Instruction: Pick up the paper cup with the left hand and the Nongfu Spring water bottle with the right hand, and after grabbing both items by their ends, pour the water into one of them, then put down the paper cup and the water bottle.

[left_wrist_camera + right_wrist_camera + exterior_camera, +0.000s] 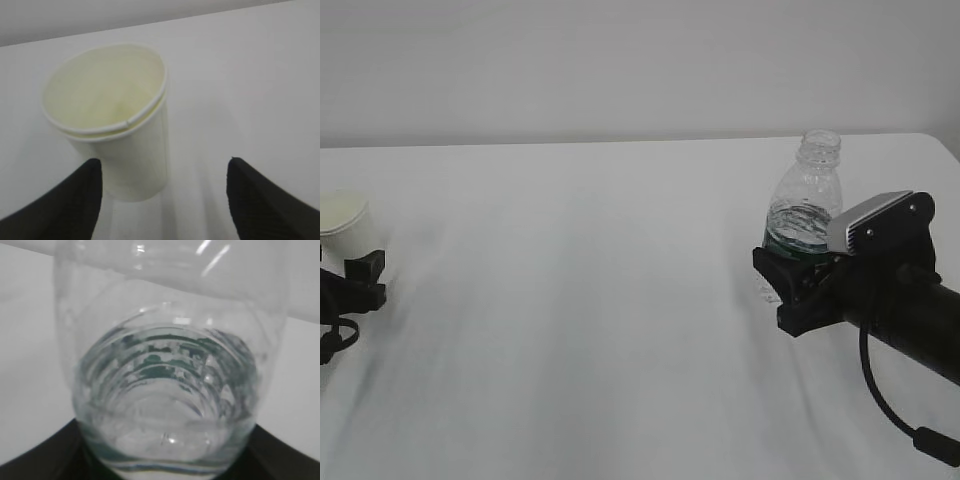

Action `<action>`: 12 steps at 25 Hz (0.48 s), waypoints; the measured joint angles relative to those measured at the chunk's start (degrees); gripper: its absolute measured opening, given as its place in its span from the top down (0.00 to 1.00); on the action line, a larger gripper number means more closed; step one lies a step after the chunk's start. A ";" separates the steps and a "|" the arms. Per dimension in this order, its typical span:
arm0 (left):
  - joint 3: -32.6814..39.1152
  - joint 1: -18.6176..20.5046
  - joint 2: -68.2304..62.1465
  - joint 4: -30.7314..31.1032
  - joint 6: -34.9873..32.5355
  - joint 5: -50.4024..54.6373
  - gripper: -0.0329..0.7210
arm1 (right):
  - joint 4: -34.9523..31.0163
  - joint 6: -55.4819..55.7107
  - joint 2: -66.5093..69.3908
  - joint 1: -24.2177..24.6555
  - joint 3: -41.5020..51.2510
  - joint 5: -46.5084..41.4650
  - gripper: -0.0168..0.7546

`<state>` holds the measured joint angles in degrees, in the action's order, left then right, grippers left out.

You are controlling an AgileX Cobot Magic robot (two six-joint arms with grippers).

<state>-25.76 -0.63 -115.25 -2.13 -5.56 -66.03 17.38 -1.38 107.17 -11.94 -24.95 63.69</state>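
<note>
Already the right pincer (798, 280) is clenched round the Nongfu Spring water bottle (803, 215) low on its body, upright on the bench (600, 300). Left pincer (162, 192) stands released beside the paper cup (112, 120), its fingers not yet touching; next, I judge, it must shift left and clench.

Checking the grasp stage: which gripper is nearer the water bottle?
Right. The right gripper is clamped around the water bottle low on its body. The left gripper is at the table's far left, open beside the paper cup.
</note>
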 joint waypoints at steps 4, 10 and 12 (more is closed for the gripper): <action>-1.60 0.00 -0.74 0.00 -0.14 0.00 0.22 | 0.00 0.00 0.00 0.00 0.00 0.00 0.39; -2.88 0.00 -2.31 -1.77 -0.14 0.00 0.22 | 0.00 0.00 0.00 0.00 0.00 0.00 0.39; -2.88 0.00 -2.34 -2.79 -0.14 0.00 0.22 | 0.00 0.00 0.00 0.00 0.00 0.00 0.39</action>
<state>-28.64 -0.63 -117.59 -4.93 -5.69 -66.03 17.38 -1.38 107.17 -11.94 -24.95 63.69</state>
